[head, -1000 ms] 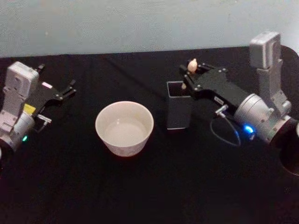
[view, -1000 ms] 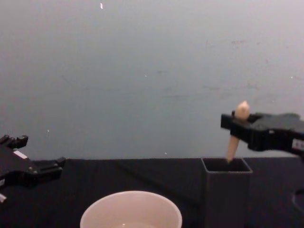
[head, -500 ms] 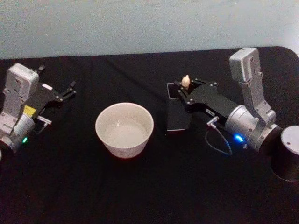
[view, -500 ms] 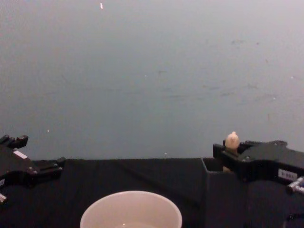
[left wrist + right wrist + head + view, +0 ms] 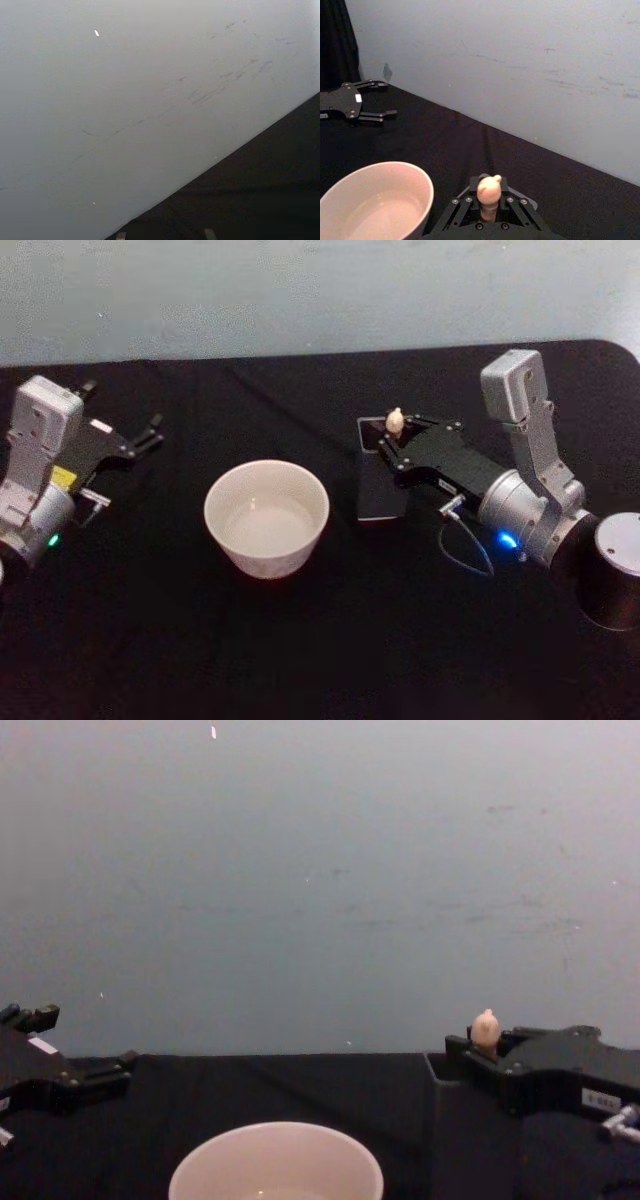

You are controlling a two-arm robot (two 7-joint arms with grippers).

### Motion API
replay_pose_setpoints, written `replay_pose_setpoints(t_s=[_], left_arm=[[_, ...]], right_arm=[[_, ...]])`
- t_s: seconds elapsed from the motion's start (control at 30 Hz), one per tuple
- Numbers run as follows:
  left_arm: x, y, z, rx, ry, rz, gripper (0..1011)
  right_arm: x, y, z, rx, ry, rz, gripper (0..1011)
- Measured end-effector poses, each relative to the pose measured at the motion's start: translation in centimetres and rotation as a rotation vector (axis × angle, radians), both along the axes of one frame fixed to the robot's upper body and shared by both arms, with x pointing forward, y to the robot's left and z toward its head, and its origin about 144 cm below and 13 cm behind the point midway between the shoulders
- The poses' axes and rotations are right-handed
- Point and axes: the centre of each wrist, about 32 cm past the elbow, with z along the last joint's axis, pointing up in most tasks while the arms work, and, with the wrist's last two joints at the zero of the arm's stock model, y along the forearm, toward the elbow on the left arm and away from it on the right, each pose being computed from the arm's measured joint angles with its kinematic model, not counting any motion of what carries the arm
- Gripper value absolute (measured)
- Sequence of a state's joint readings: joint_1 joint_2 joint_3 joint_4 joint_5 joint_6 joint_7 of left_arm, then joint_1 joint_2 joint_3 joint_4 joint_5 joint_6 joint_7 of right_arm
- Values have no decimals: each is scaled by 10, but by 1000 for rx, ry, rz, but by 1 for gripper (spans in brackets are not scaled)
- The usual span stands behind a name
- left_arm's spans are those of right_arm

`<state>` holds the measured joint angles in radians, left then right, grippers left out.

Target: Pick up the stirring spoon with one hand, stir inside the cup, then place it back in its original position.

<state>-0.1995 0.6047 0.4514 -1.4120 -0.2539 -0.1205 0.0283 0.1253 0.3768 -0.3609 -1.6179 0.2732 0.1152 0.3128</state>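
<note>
The right hand (image 5: 398, 436) has sunk over the last second, pinching the stirring spoon (image 5: 394, 421) until only its knob shows above the dark square holder (image 5: 378, 490); release comes next. Left hand (image 5: 148, 432) idles spread beside the cup (image 5: 266, 516).

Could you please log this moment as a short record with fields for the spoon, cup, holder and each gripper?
spoon: upright, only the beige knob shows above the holder, between the right gripper's fingers
cup: cream-white, on the black table, left of the holder, holds a clear liquid
holder: dark square box, upright, right of the cup
right gripper: over the holder's top, shut on the spoon
left gripper: open, at the table's left side, away from the cup
table: black cloth
</note>
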Motion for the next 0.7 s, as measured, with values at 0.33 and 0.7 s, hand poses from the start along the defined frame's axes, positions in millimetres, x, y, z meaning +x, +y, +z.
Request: replay_pose_setpoints(t_s=[0.33,0.7], left_arm=[[0,0,0,0,0,0,1001],[0,0,0,0,0,0,1001]], right_arm=[[0,0,0,2,0,0,370],[0,-1,0,3,1,1,715]])
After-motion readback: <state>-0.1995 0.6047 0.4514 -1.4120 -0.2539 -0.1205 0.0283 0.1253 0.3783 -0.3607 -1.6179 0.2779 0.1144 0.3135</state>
